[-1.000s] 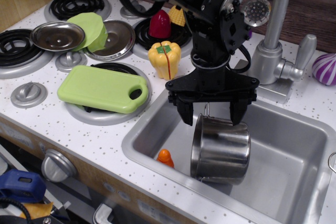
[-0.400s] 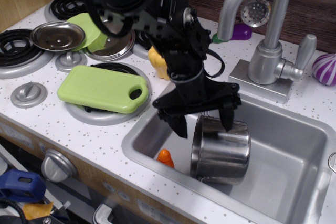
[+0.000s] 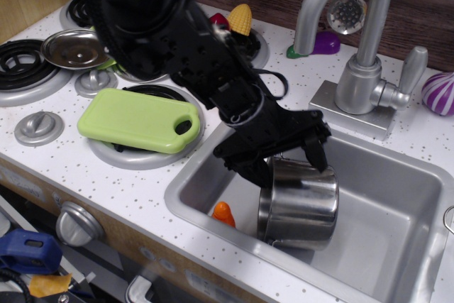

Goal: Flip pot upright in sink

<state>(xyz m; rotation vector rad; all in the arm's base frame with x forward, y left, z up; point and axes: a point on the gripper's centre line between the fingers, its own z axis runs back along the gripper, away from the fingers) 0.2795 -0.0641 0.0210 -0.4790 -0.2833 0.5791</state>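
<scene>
The pot (image 3: 298, 204) is a shiny steel cylinder lying on its side, near the front of the sink (image 3: 397, 175). I cannot tell which end is its opening. My gripper (image 3: 287, 163) is open, reaching down from the upper left. Its black fingers (image 3: 257, 169) straddle the pot's upper far edge, one at the left side and one at the upper right. Whether they touch the pot I cannot tell. The black arm hides the pot's wire handles and the sink's back left corner.
A small orange toy (image 3: 223, 212) lies in the sink left of the pot. The faucet (image 3: 358, 40) stands behind the sink. A green cutting board (image 3: 138, 120), a flat steel lid (image 3: 74, 47), a corn cob (image 3: 240, 18) and burners are on the left counter.
The arm has swung over toward the upper left and leans lower. The gripper has tilted and dropped slightly around the pot's top. The pot has not moved.
</scene>
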